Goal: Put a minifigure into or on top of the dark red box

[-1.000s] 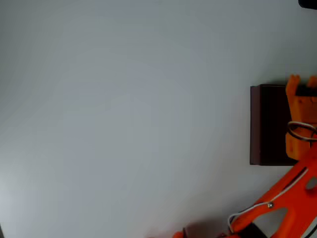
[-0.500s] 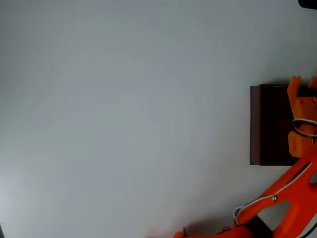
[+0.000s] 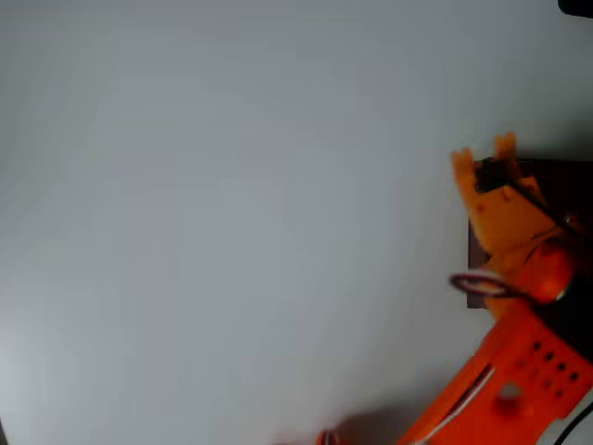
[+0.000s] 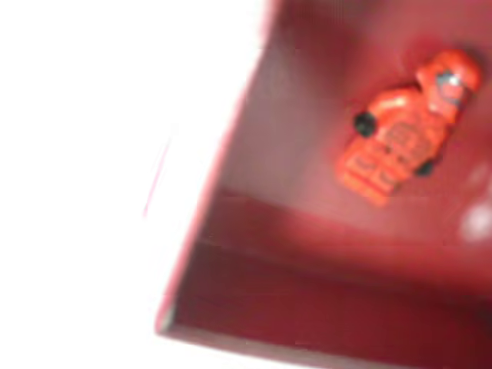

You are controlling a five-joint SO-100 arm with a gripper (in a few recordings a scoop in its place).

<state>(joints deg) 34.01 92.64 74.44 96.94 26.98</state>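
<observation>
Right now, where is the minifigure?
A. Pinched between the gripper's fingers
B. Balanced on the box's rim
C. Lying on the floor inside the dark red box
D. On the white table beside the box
C: in the wrist view the minifigure lies flat inside the dark red box, within its walls and untouched.

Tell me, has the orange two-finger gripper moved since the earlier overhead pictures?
Yes. In the overhead view the orange two-finger gripper has shifted left, from over the dark red box's right part to its left wall.
</observation>
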